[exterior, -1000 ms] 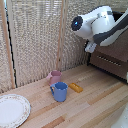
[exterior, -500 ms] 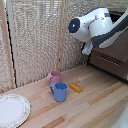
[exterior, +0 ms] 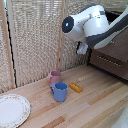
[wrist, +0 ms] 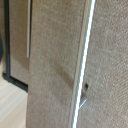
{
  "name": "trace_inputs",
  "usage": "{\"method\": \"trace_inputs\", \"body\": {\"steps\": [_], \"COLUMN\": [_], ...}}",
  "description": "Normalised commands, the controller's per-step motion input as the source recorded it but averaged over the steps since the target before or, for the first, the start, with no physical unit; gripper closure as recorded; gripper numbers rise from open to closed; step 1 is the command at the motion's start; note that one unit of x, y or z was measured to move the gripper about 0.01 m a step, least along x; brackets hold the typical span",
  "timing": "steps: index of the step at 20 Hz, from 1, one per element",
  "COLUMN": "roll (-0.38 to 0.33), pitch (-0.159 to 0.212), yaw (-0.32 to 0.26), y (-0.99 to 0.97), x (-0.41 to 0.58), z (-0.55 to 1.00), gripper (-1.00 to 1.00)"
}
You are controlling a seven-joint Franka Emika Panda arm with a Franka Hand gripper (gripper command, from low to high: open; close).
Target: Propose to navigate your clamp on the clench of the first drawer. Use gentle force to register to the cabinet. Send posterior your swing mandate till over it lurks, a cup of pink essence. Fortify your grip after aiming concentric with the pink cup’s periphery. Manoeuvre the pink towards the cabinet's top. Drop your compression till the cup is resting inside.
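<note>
Wooden table [exterior: 95, 100], pink cup [exterior: 55, 77] down to the left of pincer [exterior: 81, 48]

I can read no text, label, brand or number anywhere — not on the pink cup [exterior: 54, 76], the blue mug [exterior: 60, 91], the plate [exterior: 12, 110] or the cabinet [exterior: 112, 55]. My wrist view gives me mostly the brown cabinet [wrist: 55, 65] — no lettering or sign on it.

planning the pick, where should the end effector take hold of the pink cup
Take the pink cup by its rim from above: it stands upright, mouth open. The blue mug crowds its front, so set the fingers across the wall clear of that mug.
</note>
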Motion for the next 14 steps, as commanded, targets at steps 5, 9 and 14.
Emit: {"method": "trace_inputs", "body": {"steps": [5,9,14], "roll": [0.290,0.292,0.292], "pitch": [0.016,0.018,0.018], "yaw": [-0.275,-0.280,-0.280], "y": [0.10,0.08,0.08], "x": [0.000,0.000,0.000], "z": [0.18,0.17,0.17], "gripper": [-1.00,-1.00,-1.00]}}
